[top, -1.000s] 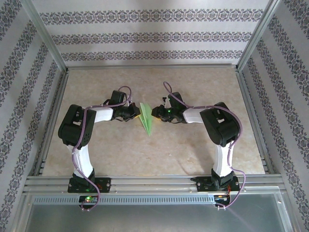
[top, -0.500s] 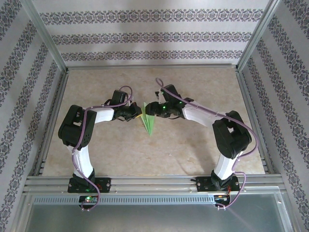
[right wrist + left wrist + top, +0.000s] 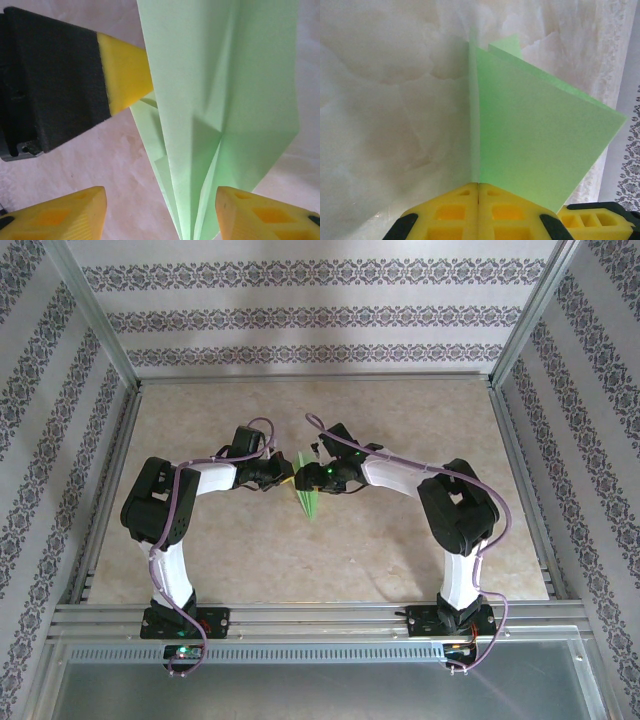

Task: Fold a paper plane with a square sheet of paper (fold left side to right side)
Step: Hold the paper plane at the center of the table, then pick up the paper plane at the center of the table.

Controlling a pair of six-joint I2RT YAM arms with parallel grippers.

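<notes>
One camera looks down from high behind on the whole table (image 3: pixel 400 540), while both wrist cameras sit close on the same plane (image 3: pixel 535 145).

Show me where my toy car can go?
Bare table lies on the near side of the paper plane and along the back wall. Crowded: the middle, where the left gripper and right gripper meet.

Jaws of left arm (image 3: pixel 205 480) clamped together, of right arm (image 3: pixel 400 476) parted.
</notes>
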